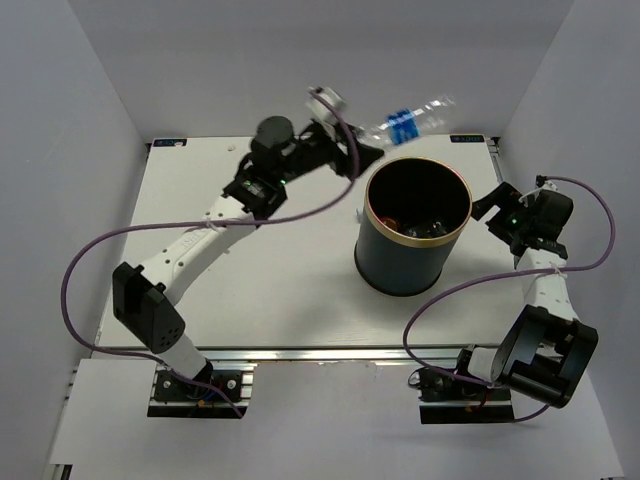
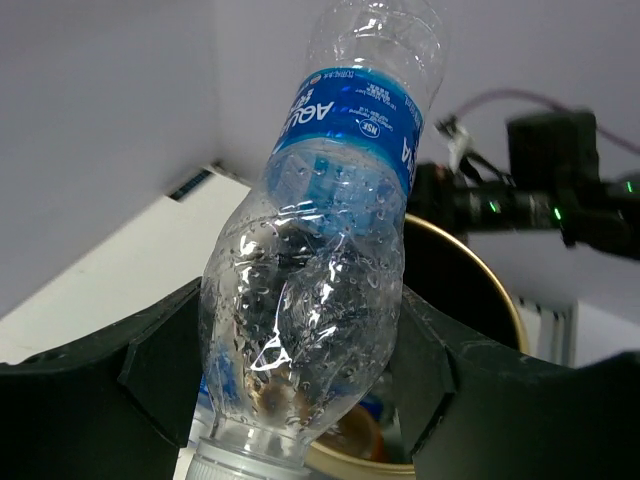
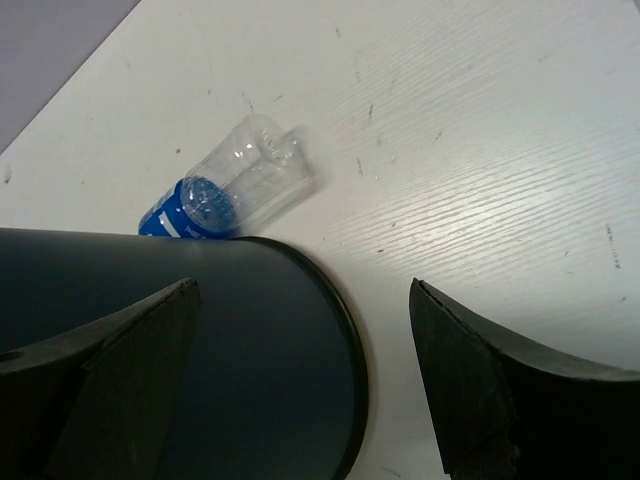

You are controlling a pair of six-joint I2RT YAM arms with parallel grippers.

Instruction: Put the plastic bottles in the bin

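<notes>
While the right gripper [image 1: 492, 207] hangs wide open and empty just right of the large black cylindrical bin with a tan rim [image 1: 398, 272], the left gripper [image 1: 358, 140] clamps a clear plastic bottle with a blue label [image 1: 410, 122] near its cap end, tilted above the bin's far rim.

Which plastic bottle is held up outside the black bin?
The clear blue-labelled plastic bottle, held by the left gripper near the black bin; the small orange bottle sits inside it.

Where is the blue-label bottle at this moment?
Top view: the blue-label bottle is clamped in the left gripper, aloft at the back of the table, just past the far rim of the bin.
</notes>
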